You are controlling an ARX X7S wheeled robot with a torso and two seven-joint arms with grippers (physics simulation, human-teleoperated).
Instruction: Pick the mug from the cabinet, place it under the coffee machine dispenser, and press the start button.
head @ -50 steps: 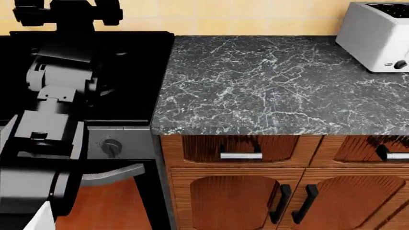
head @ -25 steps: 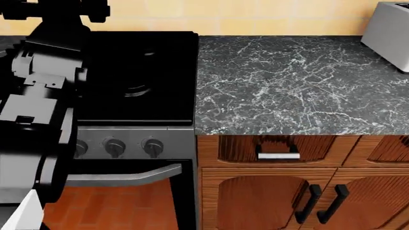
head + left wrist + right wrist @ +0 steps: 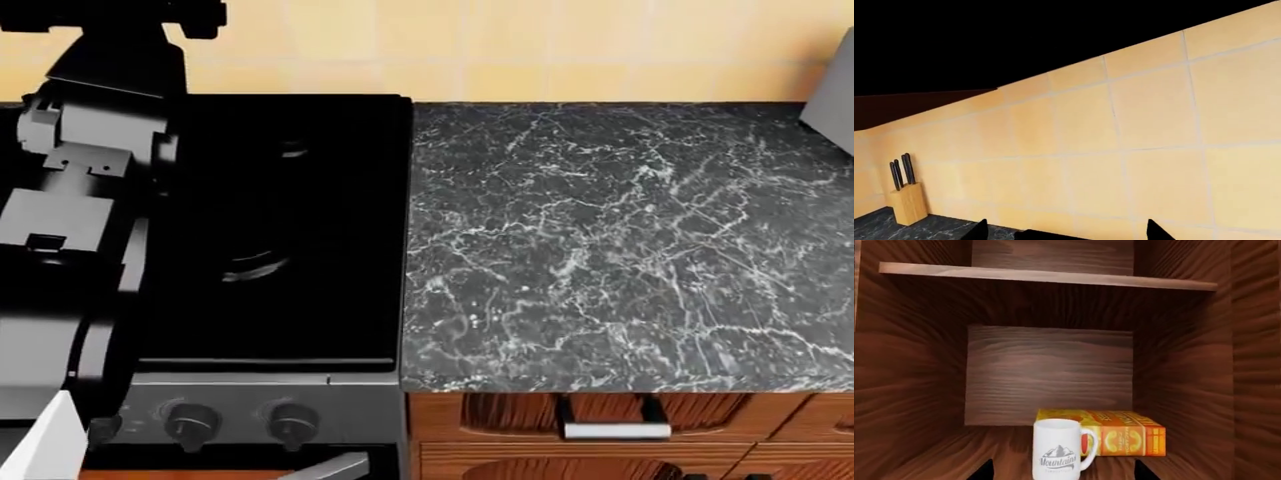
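Observation:
The mug [image 3: 1057,450], white with a dark mountain logo and its handle towards an orange box, stands upright on the wooden floor of the cabinet [image 3: 1047,375] in the right wrist view. My right gripper [image 3: 1064,474] is open; its two dark fingertips [image 3: 984,471] show apart on either side of the mug, which stands just ahead of them. My left gripper [image 3: 1067,235] is open too, facing a tiled wall with nothing between its tips. The left arm [image 3: 80,220] fills the head view's left side. The coffee machine dispenser and the start button are out of view.
An orange box [image 3: 1121,439] lies behind and beside the mug, and a shelf [image 3: 1047,276] runs above. The head view holds a black stove [image 3: 280,220], a marble counter [image 3: 614,240], a toaster's edge [image 3: 838,100] and a drawer handle [image 3: 614,430]. A knife block [image 3: 907,202] stands by the wall.
The head view has shifted: stove and counter slid right, then down the picture, and the toaster has almost left at the right. The left arm stays at the left.

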